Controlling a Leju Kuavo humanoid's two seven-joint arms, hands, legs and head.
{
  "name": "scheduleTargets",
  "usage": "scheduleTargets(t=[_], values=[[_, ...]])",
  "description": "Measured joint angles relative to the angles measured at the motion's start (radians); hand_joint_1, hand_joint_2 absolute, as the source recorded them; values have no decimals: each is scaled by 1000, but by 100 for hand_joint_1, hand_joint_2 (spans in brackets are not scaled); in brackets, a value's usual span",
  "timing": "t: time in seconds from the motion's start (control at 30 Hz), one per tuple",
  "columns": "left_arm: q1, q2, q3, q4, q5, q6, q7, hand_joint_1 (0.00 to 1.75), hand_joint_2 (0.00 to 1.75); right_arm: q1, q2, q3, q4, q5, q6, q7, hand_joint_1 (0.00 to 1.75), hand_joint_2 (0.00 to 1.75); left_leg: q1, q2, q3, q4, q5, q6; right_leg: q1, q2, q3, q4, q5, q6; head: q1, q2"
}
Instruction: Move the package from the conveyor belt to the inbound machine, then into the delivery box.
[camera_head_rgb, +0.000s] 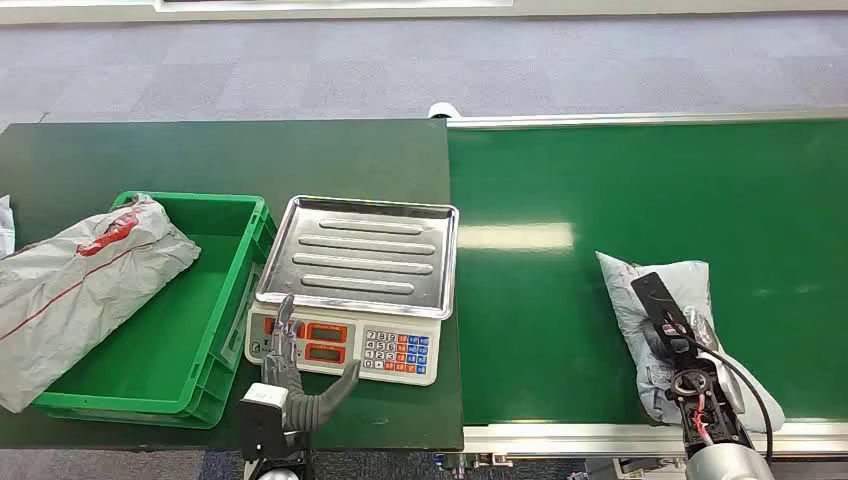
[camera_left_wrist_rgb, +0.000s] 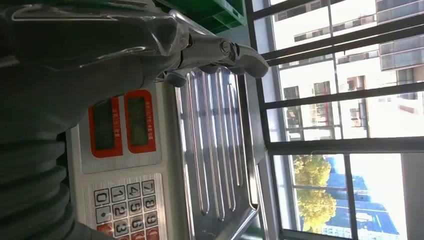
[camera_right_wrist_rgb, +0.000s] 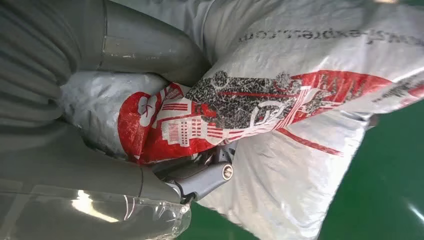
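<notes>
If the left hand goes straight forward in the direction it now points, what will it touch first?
Most likely the scale: the left hand points at its front panel with the displays, just before the steel tray. Its height above the panel is unclear.

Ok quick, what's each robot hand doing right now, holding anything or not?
Left robot hand: open, holding nothing, in front of the scale.
Right robot hand: closed on the grey package on the conveyor belt.

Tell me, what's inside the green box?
A big grey package with red print lies in the green box, its end sticking out over the left rim. The rest of the box floor looks bare. Whatever is under the package is covered.
</notes>
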Motion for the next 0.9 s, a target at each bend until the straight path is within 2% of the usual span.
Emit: scheduleTargets(t=[0.07, 0.23, 0.37, 0.6, 0.8, 0.9], values=[[12, 2, 3, -26, 2, 2, 0, 0, 175, 16, 9, 5, -34, -11, -11, -14, 175, 175, 0, 0, -1, 0, 0, 0, 0, 0, -1, 0, 0, 0, 0, 0], [57, 16, 18, -137, 12, 5, 0, 0, 175, 89, 56, 48, -229, -67, -46, -87, 175, 175, 0, -1, -5, 0, 0, 0, 0, 0, -5, 1, 0, 0, 0, 0], [70, 25, 31, -200, 5, 4, 0, 0, 175, 103, 84, 99, -372, -99, -73, -148, 175, 175, 0, 0, -7, 0, 0, 0, 0, 0, -7, 1, 0, 0, 0, 0], [68, 32, 54, -261, -17, -1, 0, 0, 175, 49, 128, 213, -505, -93, -84, -189, 175, 175, 0, 0, -8, 0, 1, 0, 0, -1, -7, 1, 0, 0, 0, 0], [45, 34, 66, -275, -20, -3, 0, 0, 175, -40, 180, 351, -515, -31, -7, -191, 175, 175, 1, 0, -7, 0, 1, 0, 1, 0, -7, 1, 0, 0, 0, 0], [20, 34, 67, -272, -20, -11, 0, 0, 175, -84, 206, 436, -480, 6, 66, -219, 175, 175, 1, 0, -8, 0, 1, -1, 1, 0, -8, 1, 0, 0, 0, 0]])
